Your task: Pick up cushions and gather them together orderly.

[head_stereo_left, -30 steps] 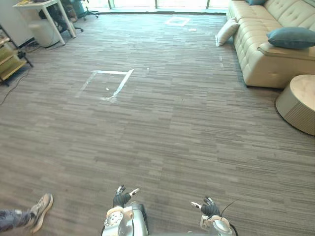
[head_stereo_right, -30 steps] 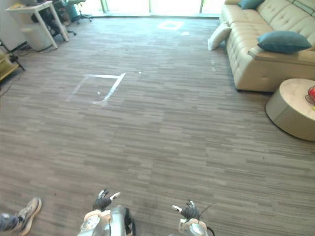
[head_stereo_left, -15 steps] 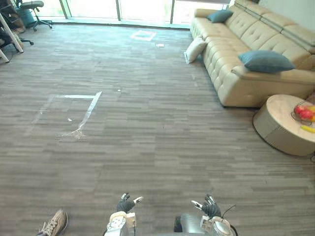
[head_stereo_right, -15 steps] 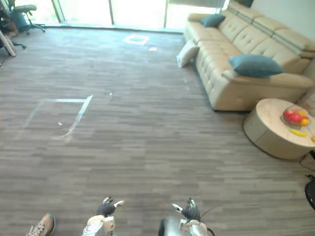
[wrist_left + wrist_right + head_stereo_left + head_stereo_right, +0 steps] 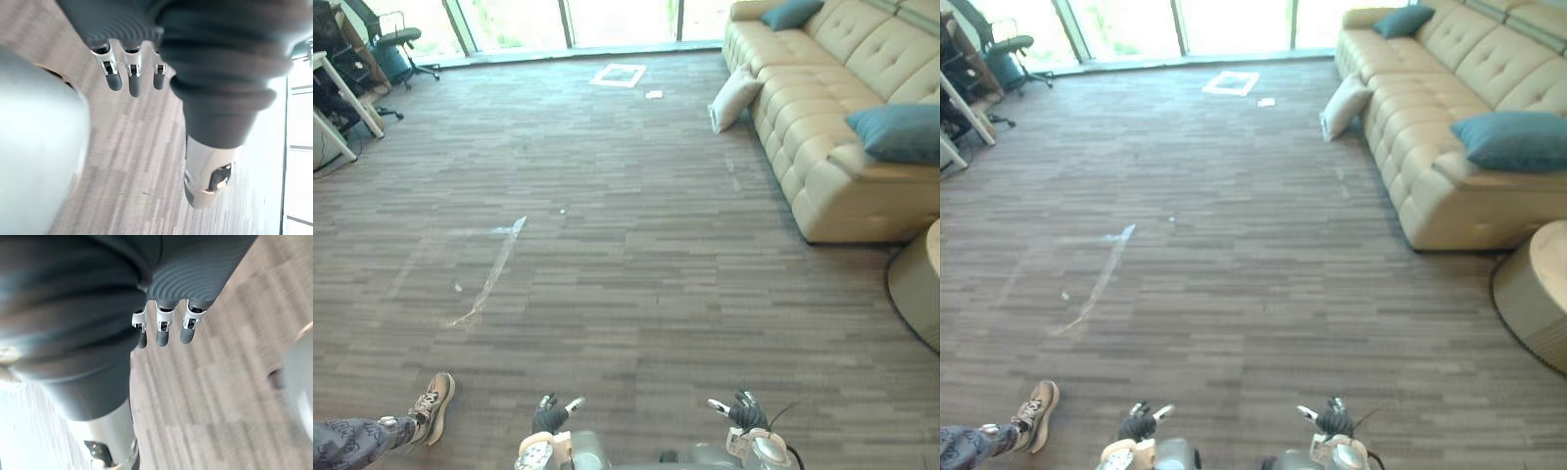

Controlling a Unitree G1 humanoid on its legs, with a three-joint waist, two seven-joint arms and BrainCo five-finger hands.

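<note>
**Mia:** Where are the cushions?

**Ben:** They are spread out. The near blue-green cushion (image 5: 901, 132) lies on the close end of the sofa (image 5: 822, 127). The far blue-green cushion (image 5: 793, 14) sits at the other end. The cream cushion (image 5: 734, 98) is down on the floor (image 5: 626, 245), leaning on the side of the sofa.

**Mia:** So how many is that?

**Ben:** Three that I can see. Two blue-green and one cream. There is one sofa.

**Mia:** Has any of the job been done?

**Ben:** I don't think so. No two cushions are together, and one is on the floor. I think all the picking up and tidying is left to do.

**Mia:** What are the hands doing?

**Ben:** The left hand (image 5: 551, 416) and the right hand (image 5: 744, 413) are low down and close to the robot, well apart from the sofa. The left fingers (image 5: 129, 78) are straight and hold nothing. The right fingers (image 5: 164, 330) are straight and hold nothing too.

**Mia:** So the robot has to go over there first?

**Ben:** I think so. A lot of bare floor lies between it and the cushions.

**Mia:** What else is around?

**Ben:** One round table (image 5: 1538, 289) just past the sofa's near end. One white tape square (image 5: 619, 74) far off on the floor. One office chair (image 5: 396, 41) by the windows. And one shoe (image 5: 433, 403) of a person, near the left hand.
</note>
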